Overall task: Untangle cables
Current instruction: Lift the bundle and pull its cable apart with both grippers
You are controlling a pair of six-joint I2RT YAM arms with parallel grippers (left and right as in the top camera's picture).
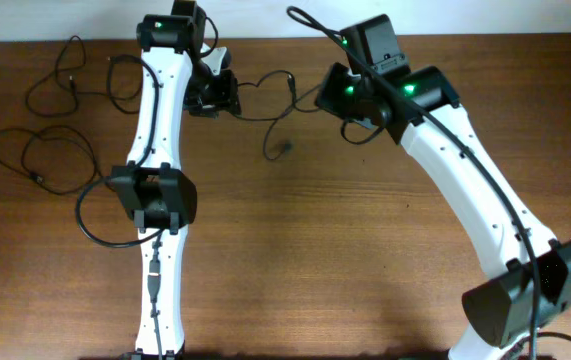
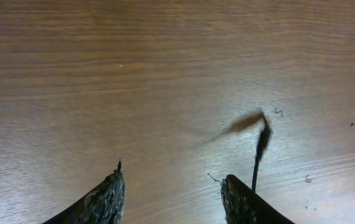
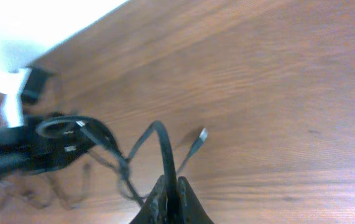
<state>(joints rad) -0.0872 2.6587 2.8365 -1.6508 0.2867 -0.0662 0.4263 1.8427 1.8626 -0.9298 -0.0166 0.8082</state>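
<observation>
A black cable (image 1: 285,148) hangs between the two grippers at the far middle of the wooden table, one plug end dangling over the wood. My right gripper (image 1: 337,98) is shut on this cable; in the right wrist view the jaws (image 3: 170,190) pinch the cable (image 3: 161,140), which loops up, with a plug end (image 3: 199,137) hanging free. My left gripper (image 1: 215,95) is open; in the left wrist view nothing lies between its jaws (image 2: 174,186), and a black cable end (image 2: 262,146) hangs just outside the right finger.
Several more loose black cables lie in loops at the far left of the table (image 1: 55,85), (image 1: 40,160). The table's far edge and a white wall show in the right wrist view (image 3: 53,25). The left arm's dark gripper shows there too (image 3: 28,152).
</observation>
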